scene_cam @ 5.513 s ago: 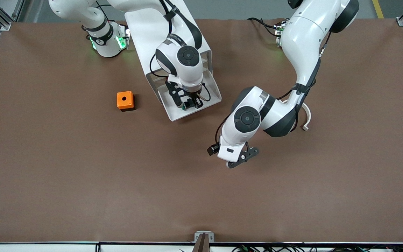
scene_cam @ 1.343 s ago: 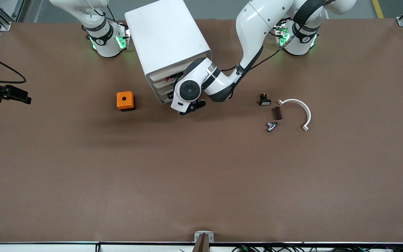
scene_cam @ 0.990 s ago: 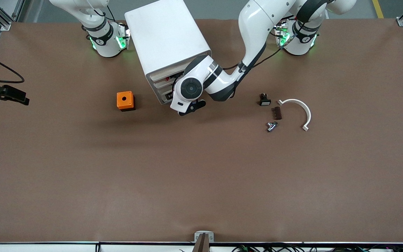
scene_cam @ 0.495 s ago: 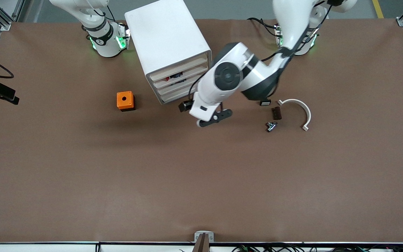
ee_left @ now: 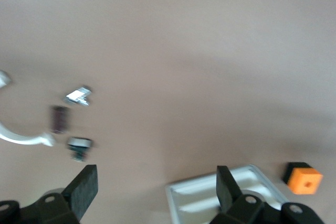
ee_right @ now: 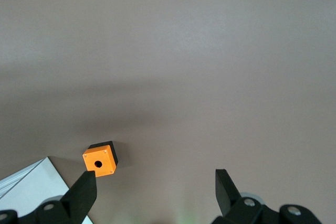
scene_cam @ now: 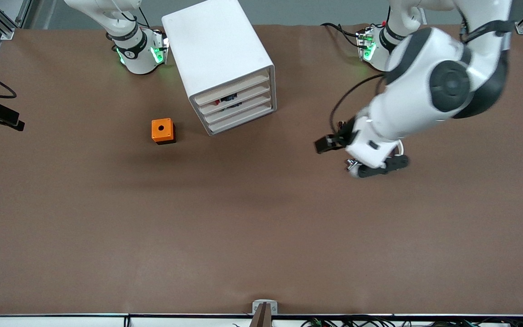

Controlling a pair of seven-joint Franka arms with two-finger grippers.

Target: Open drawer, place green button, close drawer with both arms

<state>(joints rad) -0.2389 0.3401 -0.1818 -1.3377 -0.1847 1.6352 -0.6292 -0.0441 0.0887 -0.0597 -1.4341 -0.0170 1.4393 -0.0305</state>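
The white cabinet (scene_cam: 218, 54) stands near the robots' bases, and all its drawers (scene_cam: 236, 106) are pushed in flush. The green-capped button is hidden; only small dark shapes (scene_cam: 228, 98) show through one drawer front. My left gripper (scene_cam: 382, 165) hangs open and empty, high over the small parts at the left arm's end of the table. In the left wrist view it (ee_left: 156, 179) is wide open over bare mat, with the cabinet (ee_left: 220, 195) beside it. My right gripper (ee_right: 153, 182) is open, empty and raised high at the right arm's end of the table.
The orange cube (scene_cam: 162, 131) with a round hole sits beside the cabinet toward the right arm's end. A silver fitting (ee_left: 79, 95), a brown piece (ee_left: 59, 119), a black switch with a white cap (ee_left: 80, 145) and a white curved piece (ee_left: 21, 137) lie under the left arm.
The open drawer of 5.5 s ago is shut. The left arm has left the cabinet front and swung up toward its own end, over the small parts. The right arm stays raised.
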